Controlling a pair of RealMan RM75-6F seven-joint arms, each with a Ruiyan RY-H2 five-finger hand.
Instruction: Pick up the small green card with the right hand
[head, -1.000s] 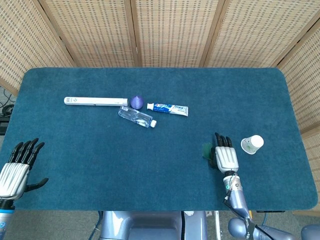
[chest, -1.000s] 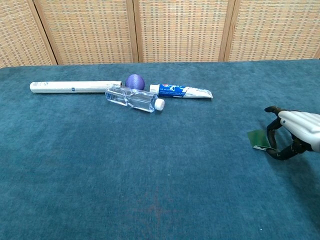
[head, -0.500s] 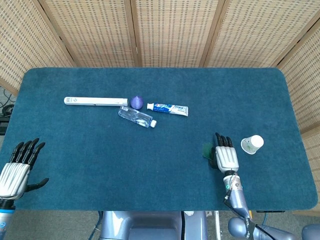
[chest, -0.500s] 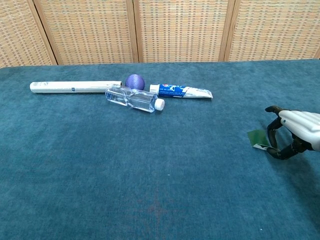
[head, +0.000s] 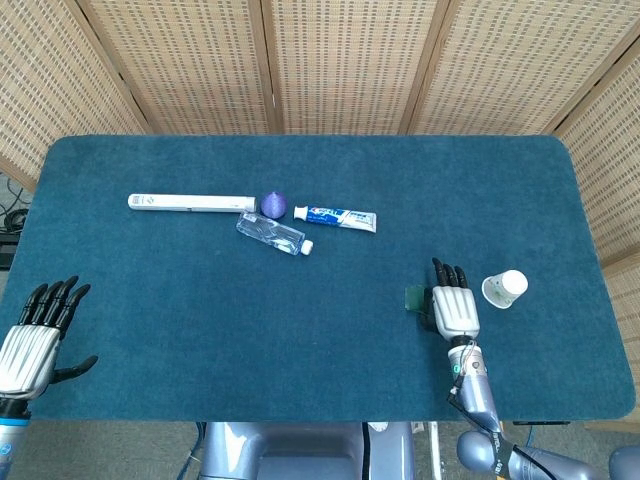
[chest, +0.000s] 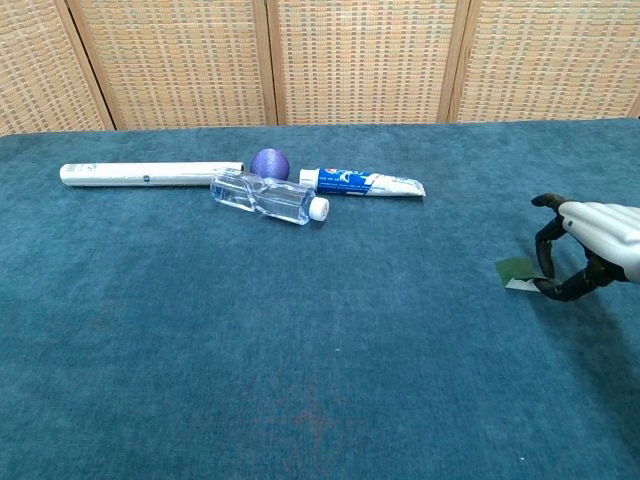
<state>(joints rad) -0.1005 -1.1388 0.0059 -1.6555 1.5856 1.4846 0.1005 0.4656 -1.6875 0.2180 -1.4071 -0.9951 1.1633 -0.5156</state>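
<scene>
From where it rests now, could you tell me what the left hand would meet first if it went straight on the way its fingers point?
Probably nothing: the left hand points up the bare table; the white tube lies further right.

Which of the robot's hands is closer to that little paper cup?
The right hand: it sits just left of the paper cup, pinching the green card. The left hand is at the table's opposite near corner.

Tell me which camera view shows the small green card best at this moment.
The chest view: the small green card shows from the side, pinched at its right edge by the right robot hand. In the head view, the small green card is only a dim square patch beside the robot hand, mostly in view.
</scene>
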